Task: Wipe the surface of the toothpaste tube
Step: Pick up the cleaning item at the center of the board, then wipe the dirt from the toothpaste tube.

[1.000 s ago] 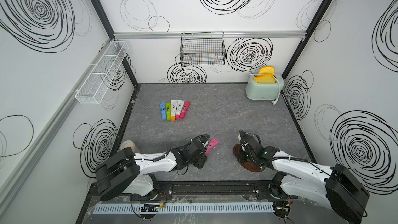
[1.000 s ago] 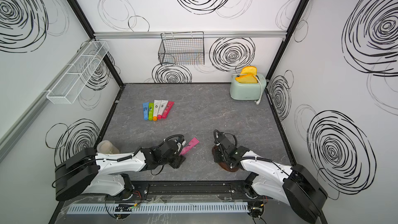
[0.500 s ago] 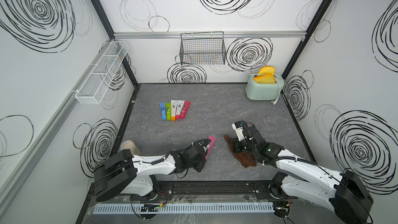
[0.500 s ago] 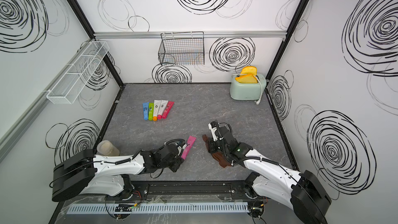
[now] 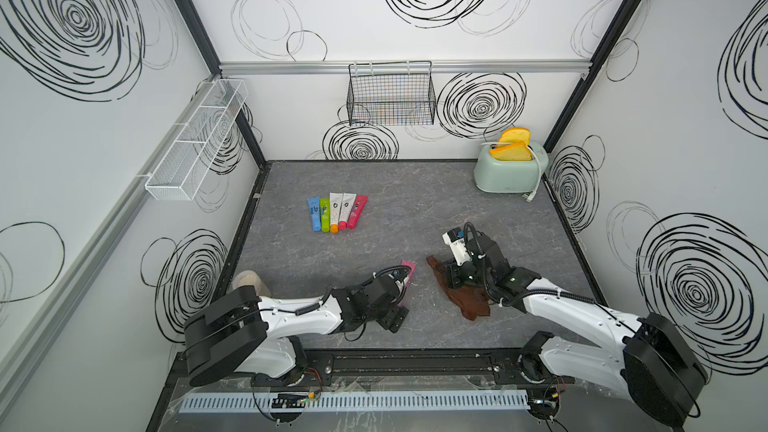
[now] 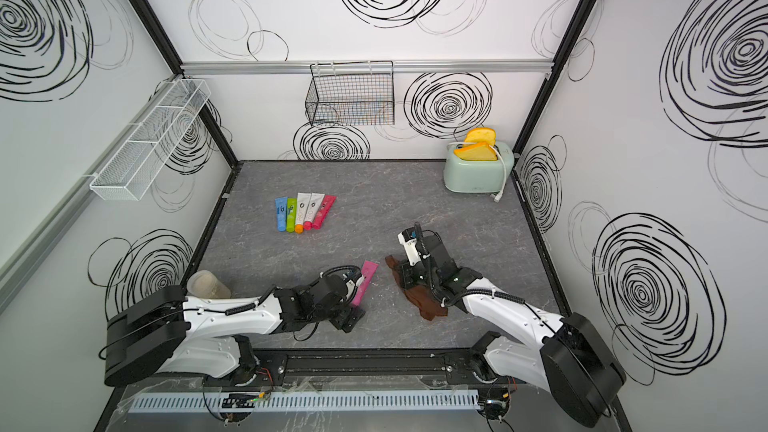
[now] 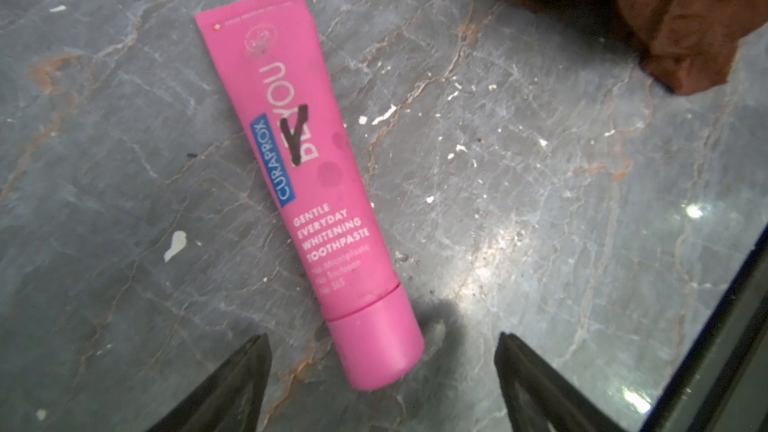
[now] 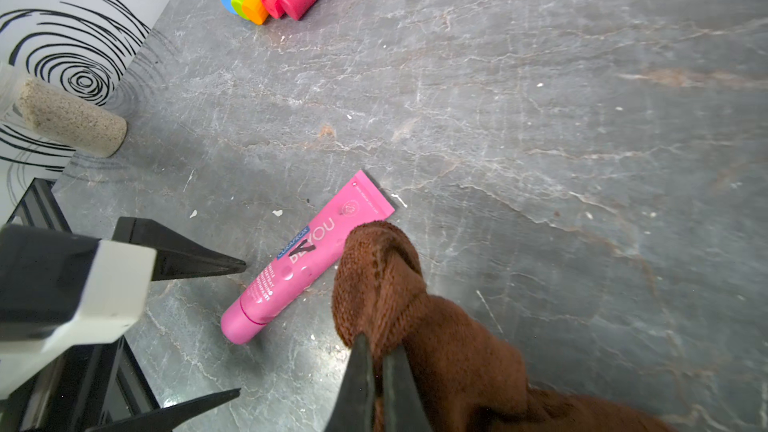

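Two grippers flank one pink toothpaste tube [image 7: 307, 184], which lies flat on the worktop [image 5: 415, 209] near the middle of its front edge, well apart from the row of five tubes [image 5: 337, 211] toward the back left.

The tube's long axis runs roughly front to back. Its cap points at the front edge and its crimped end leans a little toward the right side. The left gripper [image 7: 382, 338] sits low at the cap end with its jaws spread wide, one finger on each side of the cap and neither touching it. It grips nothing.

The right gripper [image 8: 376, 347] has its jaws pinched together on a brown cloth [image 8: 415, 317]. It hangs just right of the tube's crimped half, with its wrist tilted down toward the tube. The cloth's bunched end droops toward that half, and in the left wrist view bare worktop shows between cloth and tube, so they look apart.

The left arm is nearer to the tube. My judgement is that the wipe turns on the left jaws pinning the cap end. The right arm then needs only a short move leftward to lay the cloth across the printed face and draw it along the tube's axis.
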Controlling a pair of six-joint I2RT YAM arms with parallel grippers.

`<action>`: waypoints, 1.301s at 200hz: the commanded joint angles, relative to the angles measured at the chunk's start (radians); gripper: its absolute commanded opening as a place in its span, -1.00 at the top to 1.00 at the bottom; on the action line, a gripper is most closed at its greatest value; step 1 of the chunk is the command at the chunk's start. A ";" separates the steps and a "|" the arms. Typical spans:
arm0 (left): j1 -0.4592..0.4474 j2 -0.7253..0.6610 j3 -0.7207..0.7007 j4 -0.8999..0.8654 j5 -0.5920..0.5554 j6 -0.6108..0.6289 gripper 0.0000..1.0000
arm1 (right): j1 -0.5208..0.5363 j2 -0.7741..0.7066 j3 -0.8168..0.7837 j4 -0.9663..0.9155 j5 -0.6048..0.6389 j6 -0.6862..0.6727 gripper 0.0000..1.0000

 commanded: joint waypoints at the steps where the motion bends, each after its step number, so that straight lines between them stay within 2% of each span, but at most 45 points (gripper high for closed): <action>1: -0.004 0.003 0.019 0.042 -0.009 -0.035 -0.69 | -0.041 -0.037 -0.028 0.024 -0.029 -0.007 0.94; 41: 0.016 0.063 0.047 0.039 -0.036 -0.005 -0.15 | -0.067 -0.038 -0.028 0.035 -0.079 -0.021 0.92; 81: 0.037 0.094 0.051 0.083 -0.022 0.064 0.17 | -0.068 -0.039 -0.020 0.039 -0.114 -0.056 0.87; 120: 0.028 0.118 0.077 0.096 -0.018 0.116 0.36 | -0.068 -0.011 -0.012 0.053 -0.144 -0.066 0.87; 156: 0.020 0.113 0.076 0.113 -0.016 0.136 0.44 | -0.054 0.047 -0.005 0.080 -0.177 -0.064 0.90; 223: 0.007 0.130 0.059 0.169 -0.021 0.137 0.60 | 0.011 0.313 0.048 0.141 -0.174 -0.041 0.96; 260: 0.001 0.129 0.059 0.182 -0.011 0.137 0.65 | 0.055 0.362 0.050 0.191 -0.176 -0.015 0.98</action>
